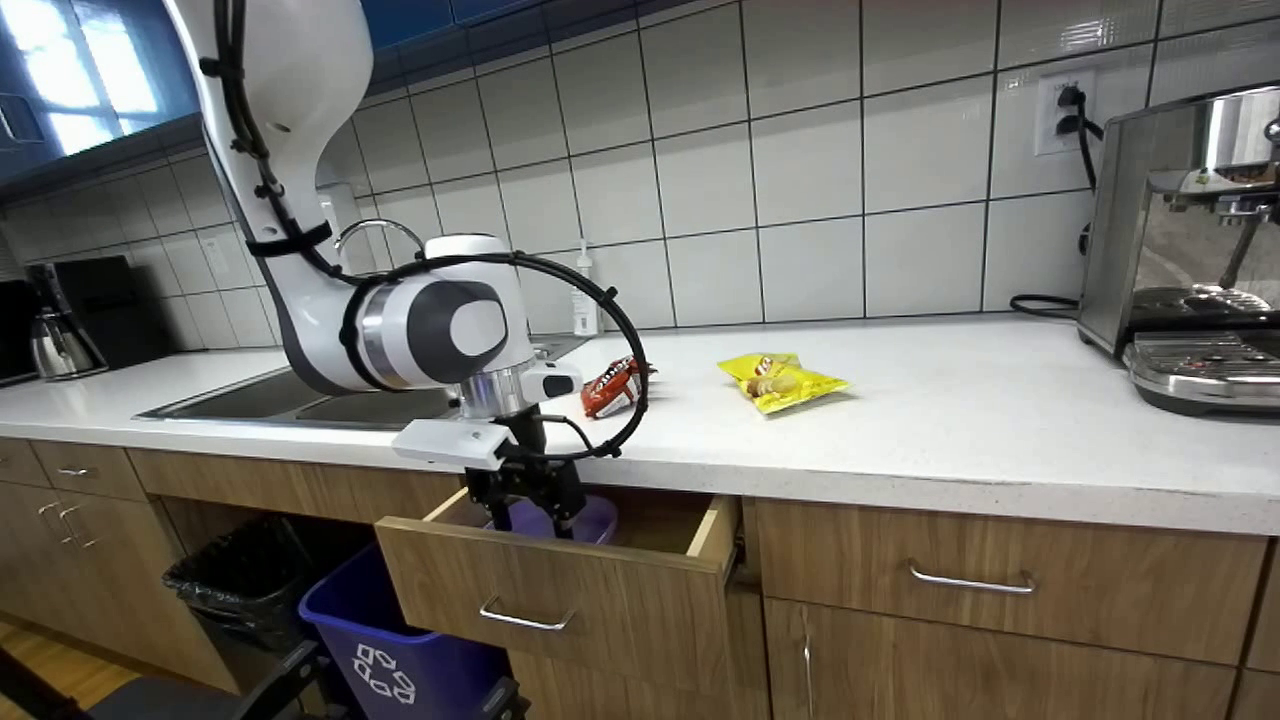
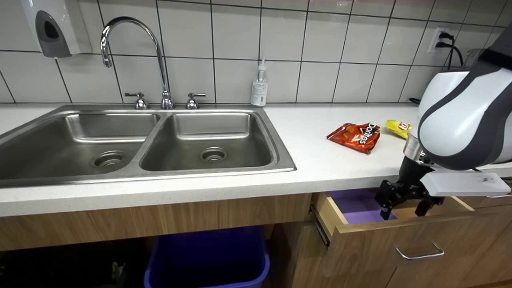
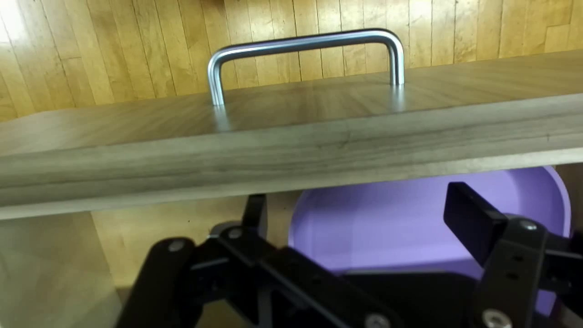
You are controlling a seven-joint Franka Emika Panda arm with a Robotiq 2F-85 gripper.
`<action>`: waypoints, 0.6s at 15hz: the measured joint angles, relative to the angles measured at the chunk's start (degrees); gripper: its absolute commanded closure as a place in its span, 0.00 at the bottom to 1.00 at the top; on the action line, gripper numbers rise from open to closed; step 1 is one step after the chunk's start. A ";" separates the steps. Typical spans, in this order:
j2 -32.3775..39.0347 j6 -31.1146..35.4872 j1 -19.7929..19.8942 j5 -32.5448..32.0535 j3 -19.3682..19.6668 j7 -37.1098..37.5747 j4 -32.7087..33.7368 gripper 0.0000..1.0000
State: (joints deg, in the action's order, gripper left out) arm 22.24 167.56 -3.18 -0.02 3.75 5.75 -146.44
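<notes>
Gripper (image 3: 364,216) in a pulled-out drawer (image 1: 610,590).
Fingers (image 3: 471,216) spread apart: one over the tub (image 3: 387,223), one beside it.

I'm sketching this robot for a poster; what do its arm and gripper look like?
The arm is white and rounded, with dark grey joint panels and a silvery metal collar. Black cables, held by black straps, run along it and loop outward. The gripper is black, with two jointed fingers and silvery screws; a flat white housing sits beside it.
</notes>
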 measured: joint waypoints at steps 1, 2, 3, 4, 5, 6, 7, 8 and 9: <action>-0.32 0.21 -0.05 0.01 0.00 0.01 -0.69 0.00; -0.65 0.38 -0.10 0.01 0.00 0.02 -1.35 0.00; -1.00 0.55 -0.16 0.02 0.00 0.03 -2.07 0.00; -1.34 0.71 -0.22 0.03 0.00 0.05 -2.76 0.00; -1.65 0.84 -0.28 0.03 0.00 0.07 -3.43 0.00; -2.00 0.94 -0.33 0.05 0.00 0.09 -4.12 0.00; -2.35 1.00 -0.40 0.06 0.00 0.12 -4.82 0.00; -2.73 1.01 -0.47 0.10 -0.01 0.21 -5.57 0.00; -3.07 1.01 -0.52 0.16 -0.04 0.37 -6.33 0.00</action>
State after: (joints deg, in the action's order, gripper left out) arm 19.17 168.57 -3.71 0.14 3.70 6.12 -152.77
